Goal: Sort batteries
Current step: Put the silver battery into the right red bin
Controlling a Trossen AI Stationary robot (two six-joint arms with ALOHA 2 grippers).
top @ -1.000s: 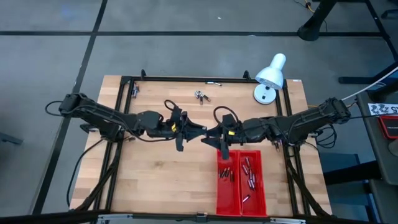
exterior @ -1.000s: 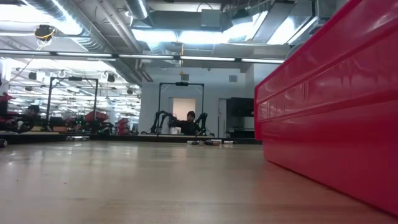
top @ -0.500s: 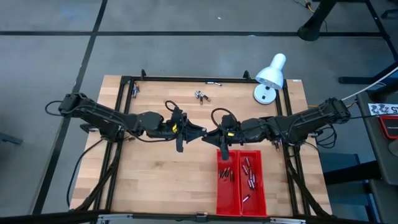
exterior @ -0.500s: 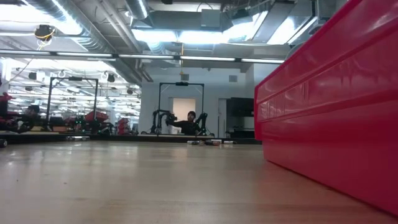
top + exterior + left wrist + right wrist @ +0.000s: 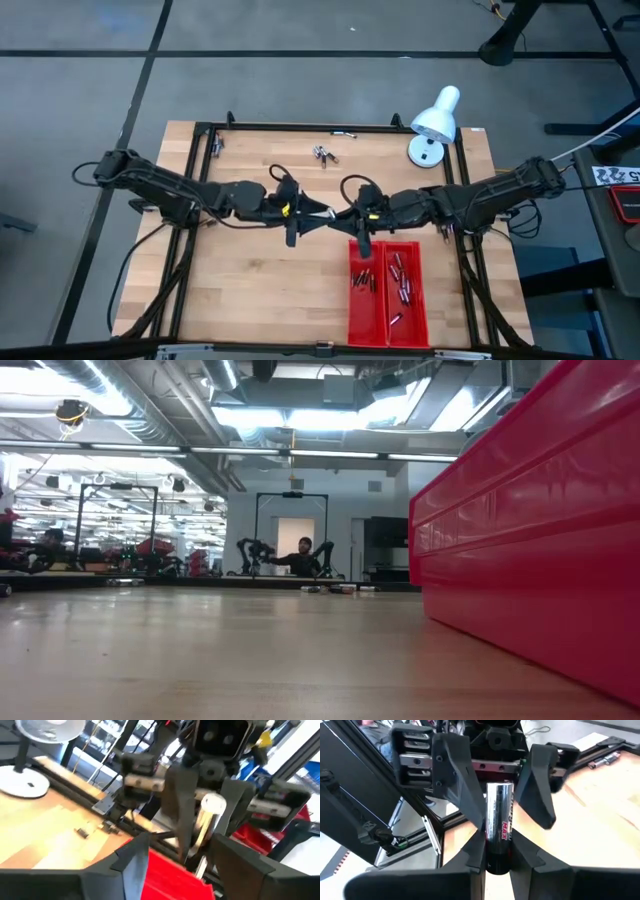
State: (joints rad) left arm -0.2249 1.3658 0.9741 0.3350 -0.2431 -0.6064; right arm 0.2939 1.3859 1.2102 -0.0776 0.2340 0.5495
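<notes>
One battery (right pincer)

Left gripper spread open, right gripper clamped, tips meeting mid-table

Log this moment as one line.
phase: handover | right hand: shut on battery | left hand: open around it | over bare table

Legible text: "MAX" in red letters along the silver-and-black battery; partial black digits on a white tag beyond the table's edge.
</notes>
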